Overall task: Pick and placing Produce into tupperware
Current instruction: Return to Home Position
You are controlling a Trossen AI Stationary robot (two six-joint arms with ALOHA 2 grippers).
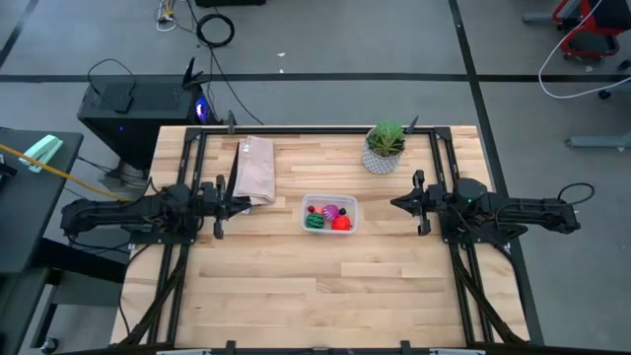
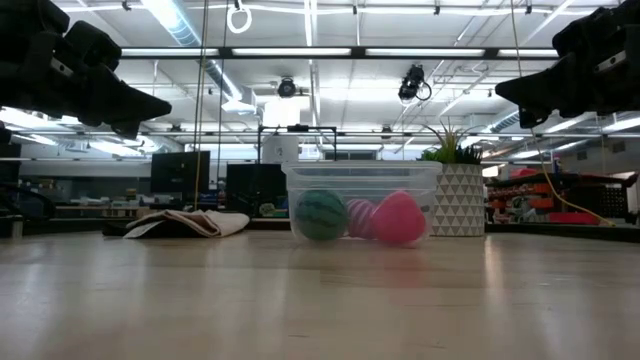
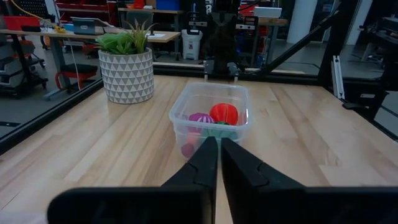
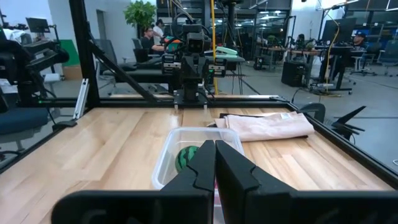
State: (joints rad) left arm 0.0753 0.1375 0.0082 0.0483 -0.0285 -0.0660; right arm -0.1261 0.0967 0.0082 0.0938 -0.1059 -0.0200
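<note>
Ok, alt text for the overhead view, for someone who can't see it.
A clear tub of toy produce sits on the table between the left end effector and right end effector, both shut and pointing at it from either side. A tan cloth and a potted plant sit farther back.

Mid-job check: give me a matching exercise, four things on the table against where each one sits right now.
1 tupperware
2 folded cloth
3 potted plant
4 green striped ball

a upright, nearer the right gripper
b lying flat by the left gripper
c midway between those grippers
d inside the tupperware

Pairs: 1-c, 2-b, 3-a, 4-d
</note>
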